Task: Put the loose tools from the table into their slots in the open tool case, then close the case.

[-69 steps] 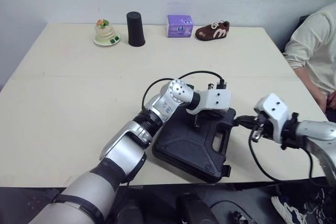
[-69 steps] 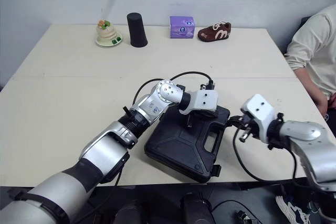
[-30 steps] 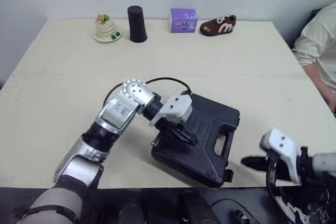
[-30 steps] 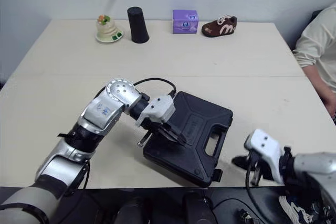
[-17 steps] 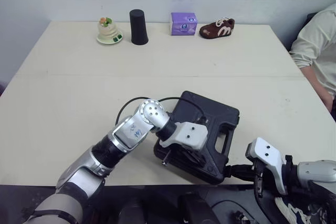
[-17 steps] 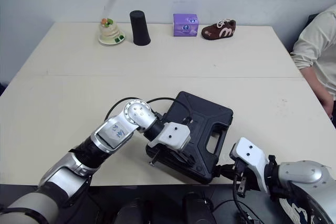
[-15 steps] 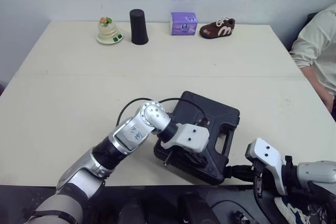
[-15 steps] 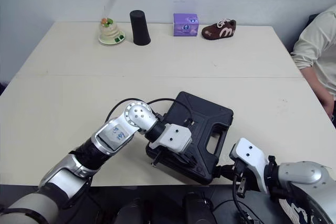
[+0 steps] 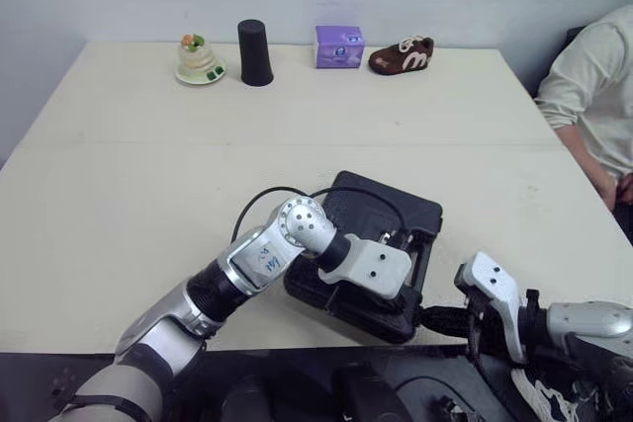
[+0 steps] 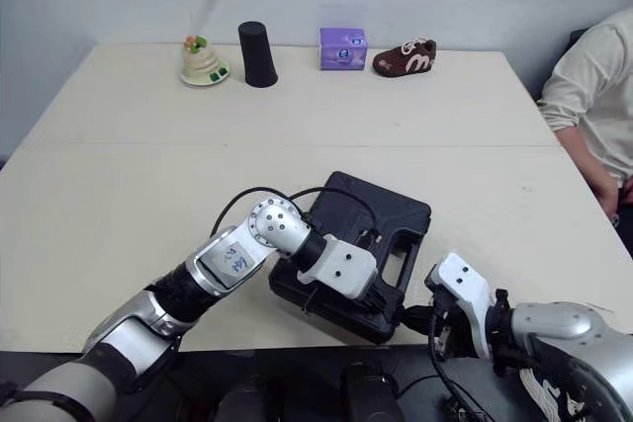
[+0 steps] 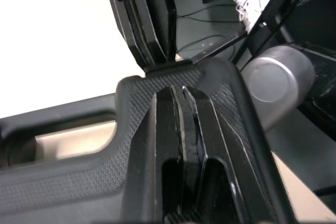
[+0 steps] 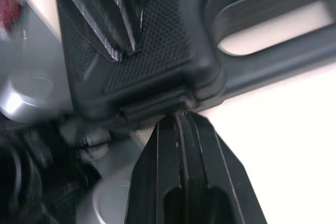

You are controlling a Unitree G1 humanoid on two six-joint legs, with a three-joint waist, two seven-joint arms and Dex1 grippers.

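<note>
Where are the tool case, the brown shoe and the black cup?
tool case [image 9: 420, 214]: left eye view, far right corner of its lid.
brown shoe [image 9: 401, 54]: left eye view, its side.
black cup [image 9: 255, 52]: left eye view, middle of its wall.

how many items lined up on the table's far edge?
4: a cake far left, then a black cup, a purple box, and a brown shoe rightmost.

The case [image 9: 391, 207] is black, its shell finely stippled with a dotted grain. The tabletop [image 9: 148, 145] is pale cream. The cup [image 9: 255, 53] is black, the box [image 9: 339, 47] purple, the shoe [image 9: 401, 55] brown with white laces, the plate [image 9: 200, 75] pale. The left hand [image 11: 181, 93] and right hand [image 12: 178, 121] are black. The person's sleeve [image 9: 584, 76] is off-white.
</note>
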